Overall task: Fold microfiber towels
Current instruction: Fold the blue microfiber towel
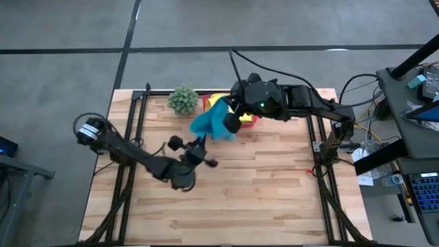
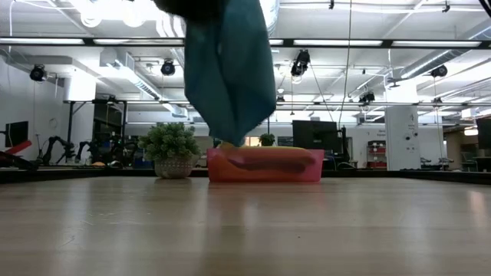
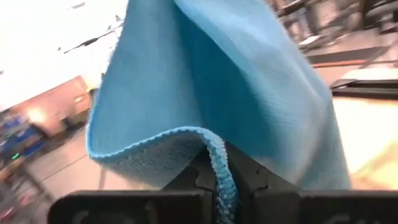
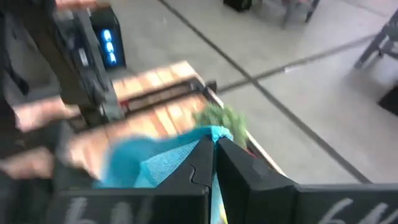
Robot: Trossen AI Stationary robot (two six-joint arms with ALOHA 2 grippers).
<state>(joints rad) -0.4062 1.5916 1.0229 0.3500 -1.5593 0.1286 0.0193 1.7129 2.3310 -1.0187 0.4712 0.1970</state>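
Note:
A teal blue towel (image 1: 212, 122) hangs in the air above the table's far middle, in front of the pink tray (image 2: 265, 165); both grippers are shut on it. My right gripper (image 4: 214, 155) is high, above the tray's near edge, at the towel's upper part. My left gripper (image 3: 222, 186) is lower, on the towel's near-left side. In the low view the towel (image 2: 230, 69) drapes down to a point clear of the tabletop. A yellow towel (image 1: 217, 101) lies in the tray. My left gripper pinches the towel's stitched edge (image 3: 219, 163) between its two fingers, coming in level from the table's near-left side. The cloth rises and billows away from the fingers, lifted clear of the table. One layer or several, I cannot tell. My right gripper pinches a bunched bit of the towel's upper edge (image 4: 211, 133) between its two fingers, slanting down from the table's right side. The towel hangs slack below the fingers, clear of the table.
A small spiky green plant (image 1: 182, 100) stands at the far edge, left of the tray (image 1: 252, 123). The wooden tabletop (image 1: 260, 185) stretches bare toward the near edge. Black frame rails (image 1: 130, 137) run along both sides.

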